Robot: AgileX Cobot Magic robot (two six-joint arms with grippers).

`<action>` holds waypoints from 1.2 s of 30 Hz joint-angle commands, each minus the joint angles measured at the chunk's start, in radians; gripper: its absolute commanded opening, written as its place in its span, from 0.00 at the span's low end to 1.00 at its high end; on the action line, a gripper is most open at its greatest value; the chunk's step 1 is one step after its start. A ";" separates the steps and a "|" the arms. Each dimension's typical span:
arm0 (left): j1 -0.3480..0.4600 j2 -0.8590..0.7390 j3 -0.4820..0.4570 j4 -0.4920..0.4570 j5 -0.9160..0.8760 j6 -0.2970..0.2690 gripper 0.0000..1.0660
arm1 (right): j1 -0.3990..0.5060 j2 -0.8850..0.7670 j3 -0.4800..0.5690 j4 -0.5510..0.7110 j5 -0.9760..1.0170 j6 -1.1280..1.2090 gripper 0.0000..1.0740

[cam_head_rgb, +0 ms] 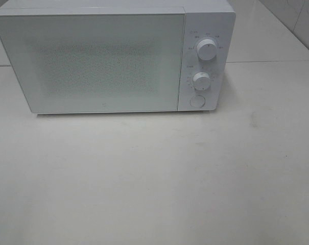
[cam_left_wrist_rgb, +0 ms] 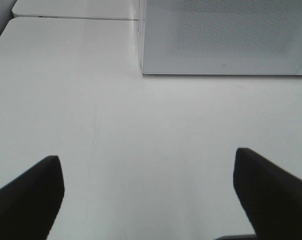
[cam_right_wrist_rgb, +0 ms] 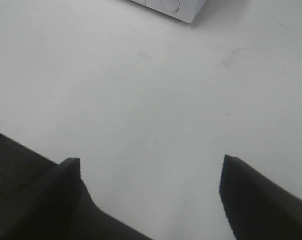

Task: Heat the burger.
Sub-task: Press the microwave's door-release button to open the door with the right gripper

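The burger is out of view in all three views. A white microwave (cam_head_rgb: 113, 56) stands at the back of the white table (cam_head_rgb: 154, 178), its door shut; its lower front corner shows in the left wrist view (cam_left_wrist_rgb: 225, 40) and its round button corner in the right wrist view (cam_right_wrist_rgb: 170, 7). My left gripper (cam_left_wrist_rgb: 148, 185) hangs open over bare table in front of the microwave's left end, with nothing between its black fingers (cam_left_wrist_rgb: 28, 195). My right gripper (cam_right_wrist_rgb: 151, 190) is open too, empty, above bare table near the microwave's right front corner. Neither arm appears in the exterior high view.
Two white dials (cam_head_rgb: 207, 50) and a round button (cam_head_rgb: 197, 100) sit on the microwave's right panel. A table seam (cam_head_rgb: 266, 62) runs behind it on the right. Tiled wall shows at the top right corner.
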 commanded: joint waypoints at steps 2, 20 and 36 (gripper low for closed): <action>0.000 -0.019 0.004 -0.006 -0.010 0.000 0.79 | -0.047 -0.124 0.058 -0.008 0.015 0.060 0.70; -0.001 -0.015 0.004 -0.006 -0.010 0.000 0.79 | -0.266 -0.400 0.072 -0.017 0.028 0.059 0.70; -0.001 -0.007 0.004 -0.006 -0.010 0.000 0.79 | -0.266 -0.396 0.054 -0.022 0.001 0.054 0.70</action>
